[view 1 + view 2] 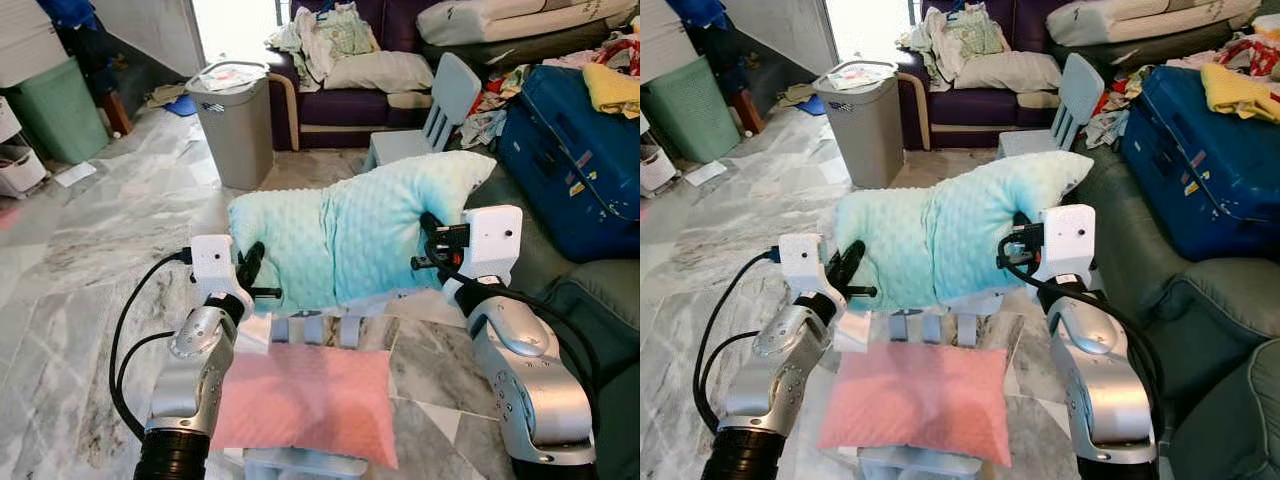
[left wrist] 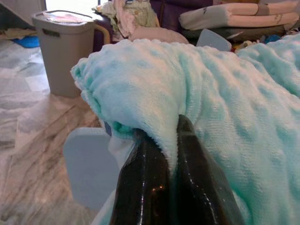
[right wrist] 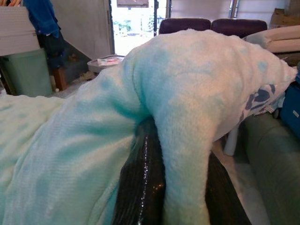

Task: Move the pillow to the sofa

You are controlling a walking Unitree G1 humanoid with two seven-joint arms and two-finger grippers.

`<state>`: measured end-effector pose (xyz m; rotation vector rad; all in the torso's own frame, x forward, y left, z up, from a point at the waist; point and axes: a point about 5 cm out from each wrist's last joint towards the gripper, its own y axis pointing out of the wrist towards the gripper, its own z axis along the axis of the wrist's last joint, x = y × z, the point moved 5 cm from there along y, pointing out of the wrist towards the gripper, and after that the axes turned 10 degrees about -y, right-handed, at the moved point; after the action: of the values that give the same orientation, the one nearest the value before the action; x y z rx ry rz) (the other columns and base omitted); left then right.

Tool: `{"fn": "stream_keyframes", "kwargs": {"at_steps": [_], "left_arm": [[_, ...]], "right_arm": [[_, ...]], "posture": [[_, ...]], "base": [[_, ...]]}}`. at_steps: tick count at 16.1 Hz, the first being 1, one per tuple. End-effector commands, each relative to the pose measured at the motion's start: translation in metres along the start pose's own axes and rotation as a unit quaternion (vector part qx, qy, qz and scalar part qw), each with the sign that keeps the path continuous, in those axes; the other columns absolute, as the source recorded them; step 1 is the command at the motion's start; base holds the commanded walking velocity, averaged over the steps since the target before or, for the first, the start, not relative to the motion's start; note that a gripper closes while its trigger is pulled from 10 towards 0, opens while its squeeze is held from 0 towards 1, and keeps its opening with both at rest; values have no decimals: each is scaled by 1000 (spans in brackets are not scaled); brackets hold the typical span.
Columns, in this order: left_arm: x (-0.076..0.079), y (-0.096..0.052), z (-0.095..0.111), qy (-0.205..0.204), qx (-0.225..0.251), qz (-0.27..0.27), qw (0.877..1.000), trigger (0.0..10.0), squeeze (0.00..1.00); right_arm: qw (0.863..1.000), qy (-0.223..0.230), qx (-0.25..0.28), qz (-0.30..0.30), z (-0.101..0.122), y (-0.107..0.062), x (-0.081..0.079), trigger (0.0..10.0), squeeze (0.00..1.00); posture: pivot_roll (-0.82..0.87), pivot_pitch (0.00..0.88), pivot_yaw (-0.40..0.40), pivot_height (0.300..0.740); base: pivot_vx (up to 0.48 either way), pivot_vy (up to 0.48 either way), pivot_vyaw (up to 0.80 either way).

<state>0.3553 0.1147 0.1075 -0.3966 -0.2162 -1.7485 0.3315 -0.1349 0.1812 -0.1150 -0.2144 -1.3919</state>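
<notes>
A mint-green dotted fleece pillow (image 1: pixel 350 235) hangs in the air between my two arms, above a small chair. My left gripper (image 1: pixel 255 272) is shut on its left edge, and in the left wrist view the black fingers (image 2: pixel 154 187) pinch the fabric (image 2: pixel 197 93). At the pillow's right end my right gripper (image 1: pixel 430 245) is shut on a fold; its fingers (image 3: pixel 145 192) clamp that fold (image 3: pixel 187 140). A purple sofa (image 1: pixel 340 105) stands ahead, piled with clothes and a white pillow. A grey-green sofa (image 1: pixel 1130 240) runs along my right.
A pink pillow (image 1: pixel 310 400) lies on the small chair (image 1: pixel 410 345) right below me. A grey laundry bin (image 1: pixel 235 120) and a pale blue child's chair (image 1: pixel 435 110) stand before the purple sofa. A blue suitcase (image 1: pixel 570 160) rests on the right sofa. Marble floor (image 1: pixel 100 250) opens left.
</notes>
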Motion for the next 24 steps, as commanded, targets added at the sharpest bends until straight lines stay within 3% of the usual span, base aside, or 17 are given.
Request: {"fn": "stream_keyframes", "kwargs": {"at_steps": [1,19,24], "left_arm": [[2,-1,7,2,8,-8,1000,10000,0],[2,0,10,17,-7,-18,1000,10000,0],[13,-1,8,13,-9,-43,999,10000,0]], "right_arm": [[1000,0,16,7,10,0,-3,10000,0],[1000,6,18,5,10,4,-7,10000,0],[1000,7,14,6,8,4,-8,10000,0]], "posture": [[-160,0,50,740],[-140,0,70,740],[-139,0,71,740]], "base": [[0,420,0],[0,466,0],[0,184,0]]}}
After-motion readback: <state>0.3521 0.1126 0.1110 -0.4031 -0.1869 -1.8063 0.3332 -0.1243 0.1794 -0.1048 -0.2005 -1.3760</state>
